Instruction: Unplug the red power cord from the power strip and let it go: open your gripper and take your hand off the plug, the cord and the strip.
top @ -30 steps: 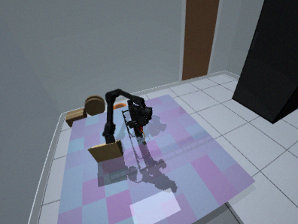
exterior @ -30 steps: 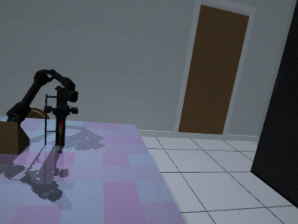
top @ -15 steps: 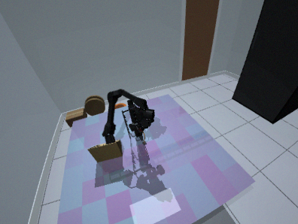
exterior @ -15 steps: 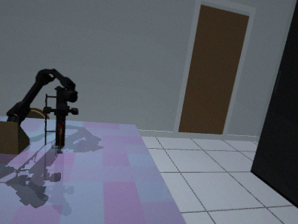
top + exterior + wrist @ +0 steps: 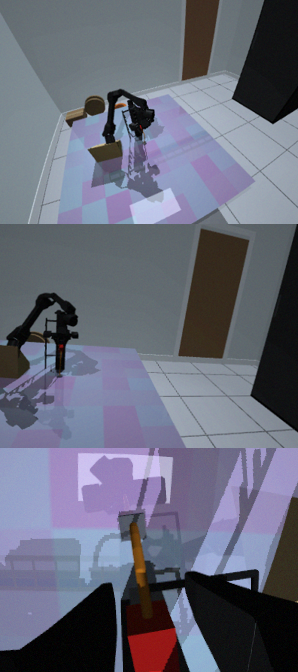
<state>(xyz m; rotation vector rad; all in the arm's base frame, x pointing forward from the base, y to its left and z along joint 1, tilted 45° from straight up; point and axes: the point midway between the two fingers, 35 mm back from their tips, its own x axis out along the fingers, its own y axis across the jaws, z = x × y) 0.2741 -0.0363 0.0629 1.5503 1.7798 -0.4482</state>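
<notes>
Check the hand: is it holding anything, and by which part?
Nothing looks clamped. The red plug sits between the fingers of the hand, but they stand wider than it, with a gap showing on its right.
</notes>
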